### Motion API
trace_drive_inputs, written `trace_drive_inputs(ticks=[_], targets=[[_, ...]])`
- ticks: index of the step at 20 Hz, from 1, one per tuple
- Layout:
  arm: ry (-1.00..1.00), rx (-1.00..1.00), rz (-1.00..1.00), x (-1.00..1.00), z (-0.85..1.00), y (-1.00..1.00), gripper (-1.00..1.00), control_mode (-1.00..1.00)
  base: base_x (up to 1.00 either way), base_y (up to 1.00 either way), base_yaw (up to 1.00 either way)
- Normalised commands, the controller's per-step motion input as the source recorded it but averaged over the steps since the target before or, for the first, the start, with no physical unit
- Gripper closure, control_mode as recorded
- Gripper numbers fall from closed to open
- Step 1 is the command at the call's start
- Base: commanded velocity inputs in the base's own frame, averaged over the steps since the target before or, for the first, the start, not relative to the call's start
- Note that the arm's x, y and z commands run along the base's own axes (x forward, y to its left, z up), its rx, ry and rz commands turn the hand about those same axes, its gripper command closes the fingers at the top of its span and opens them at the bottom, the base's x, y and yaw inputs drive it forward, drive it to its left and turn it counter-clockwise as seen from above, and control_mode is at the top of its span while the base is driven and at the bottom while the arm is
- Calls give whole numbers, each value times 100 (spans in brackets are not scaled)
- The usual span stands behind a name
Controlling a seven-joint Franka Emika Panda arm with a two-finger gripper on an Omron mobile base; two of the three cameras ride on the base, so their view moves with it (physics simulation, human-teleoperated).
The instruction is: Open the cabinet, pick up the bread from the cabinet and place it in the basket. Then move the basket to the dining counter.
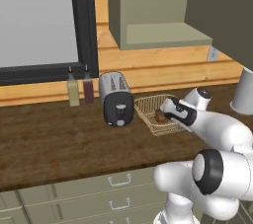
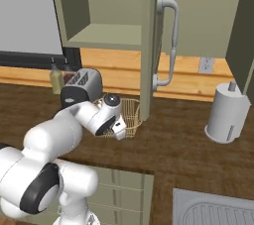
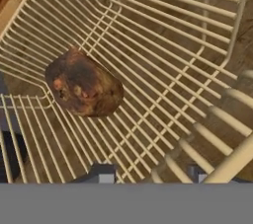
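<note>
The small round dark-brown bun (image 3: 84,85) lies loose on the mesh floor of the shallow tan wire basket (image 1: 148,105), near the worktop's (image 1: 59,144) back edge; the pincer (image 3: 150,177) hangs empty and parted above, positioned for the basket's rim.

1. The white arm rises from the base, its dark-banded elbow bulking large in the foreground of both base views.
2. The forearm reaches forward and down from that elbow, the wrist bent so the hand points downward.
3. The gripper (image 1: 163,115) hangs low at the end of the reach, seen from the left base view as a white hand with a dark band.
4. In the hand view, its two dark fingertips (image 3: 101,174) stand apart with the basket's wire side between them.
</note>
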Motion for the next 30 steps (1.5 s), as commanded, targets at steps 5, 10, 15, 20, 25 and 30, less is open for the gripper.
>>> trace_drive_inputs(ticks=[5,10,15,20,25,30], targets=[[-10,7,0,0,10,17,100,-100,0,0,0],[-9,5,0,0,10,31,100,-100,0,0,0],[-1,2,0,0,18,18,100,-100,0,0,0],[0,6,1,0,22,2,100,-100,0,0,0],[0,8,1,0,28,0,100,-100,0,0,0],[0,5,2,0,18,16,100,-100,0,0,0]])
